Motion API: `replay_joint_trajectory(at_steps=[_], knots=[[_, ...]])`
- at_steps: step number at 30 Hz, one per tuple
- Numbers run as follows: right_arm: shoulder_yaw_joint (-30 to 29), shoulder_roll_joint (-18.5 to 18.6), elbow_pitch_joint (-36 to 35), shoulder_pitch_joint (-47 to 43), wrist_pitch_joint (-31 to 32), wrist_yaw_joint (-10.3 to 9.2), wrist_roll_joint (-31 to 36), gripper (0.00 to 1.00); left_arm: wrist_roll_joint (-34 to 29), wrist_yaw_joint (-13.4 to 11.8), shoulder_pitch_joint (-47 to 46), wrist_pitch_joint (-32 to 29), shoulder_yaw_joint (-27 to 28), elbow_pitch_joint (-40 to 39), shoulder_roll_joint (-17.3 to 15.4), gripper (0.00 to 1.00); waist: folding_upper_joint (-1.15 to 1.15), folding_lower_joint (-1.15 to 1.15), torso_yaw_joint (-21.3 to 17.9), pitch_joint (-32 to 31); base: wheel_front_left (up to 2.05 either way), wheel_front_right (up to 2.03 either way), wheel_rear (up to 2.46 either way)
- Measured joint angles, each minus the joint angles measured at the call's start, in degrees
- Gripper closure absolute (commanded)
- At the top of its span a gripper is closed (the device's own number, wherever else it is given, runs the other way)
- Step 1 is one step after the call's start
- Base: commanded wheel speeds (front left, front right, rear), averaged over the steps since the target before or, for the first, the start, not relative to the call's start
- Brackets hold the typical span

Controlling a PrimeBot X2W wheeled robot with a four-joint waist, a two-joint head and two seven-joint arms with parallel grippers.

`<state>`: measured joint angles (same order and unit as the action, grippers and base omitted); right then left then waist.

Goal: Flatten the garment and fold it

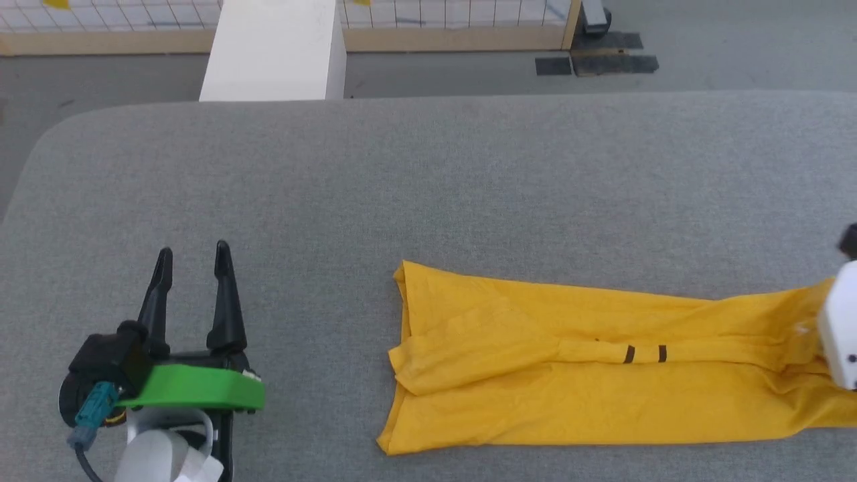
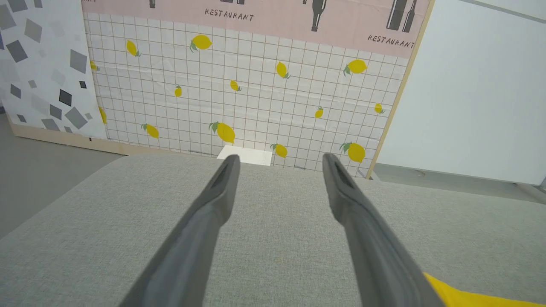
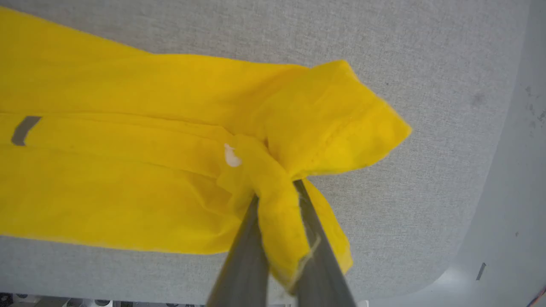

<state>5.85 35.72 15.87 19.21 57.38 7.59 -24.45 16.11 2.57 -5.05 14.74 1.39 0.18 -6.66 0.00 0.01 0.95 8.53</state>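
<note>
The garment (image 1: 602, 402) runs off the head view's right edge.

The garment (image 1: 535, 375) pinched between the right gripper (image 3: 277, 192) fingers is thin, matt yellow cloth, softly creased. Under both grippers the table cover (image 1: 428, 187) is grey woven fabric, matt and slightly rough. The left gripper (image 1: 193, 249) has smooth, matt dark fingers (image 2: 198, 230); behind them sits a smooth green plastic bracket (image 1: 194, 391).

Garment (image 1: 569, 375) on table (image 1: 402, 174) along near edge, toward right edge; right gripper (image 3: 277, 192) at that end; left gripper (image 1: 193, 249) by near-left corner
</note>
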Motion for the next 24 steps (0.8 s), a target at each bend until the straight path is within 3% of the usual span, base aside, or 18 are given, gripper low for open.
replay_joint_trajectory(at_steps=[6, 10, 16, 24], knots=[[4.82, -1.91, -13.01, -1.42, 6.8, 0.0, -5.53, 1.0, 0.08, 0.51, 1.49, 0.0, 0.78, 0.16, -0.02, 0.0, 0.0, 0.0, 0.03, -1.36, 0.0, 0.0, 0.0], [9.25, -6.31, -16.96, -1.37, 7.31, 0.0, -7.25, 1.0, 0.08, 0.92, 1.53, 0.0, 1.2, 0.0, -0.01, 0.0, 0.0, 0.0, 0.72, -1.58, 0.0, 0.0, 0.0], [16.68, -13.95, -15.46, 1.49, 4.0, 0.0, -7.8, 1.0, 0.08, 0.99, 1.52, 0.0, 1.14, -0.03, 0.35, 0.0, 0.0, 0.0, 2.55, -1.43, 0.0, 0.0, 0.0], [23.25, -21.91, -6.94, 7.62, -1.87, -0.01, -6.67, 1.0, 0.01, 1.43, 1.47, 0.0, 0.98, -0.05, 1.14, 0.0, 0.0, 0.0, 5.44, -0.04, 0.0, 0.0, 0.0]])
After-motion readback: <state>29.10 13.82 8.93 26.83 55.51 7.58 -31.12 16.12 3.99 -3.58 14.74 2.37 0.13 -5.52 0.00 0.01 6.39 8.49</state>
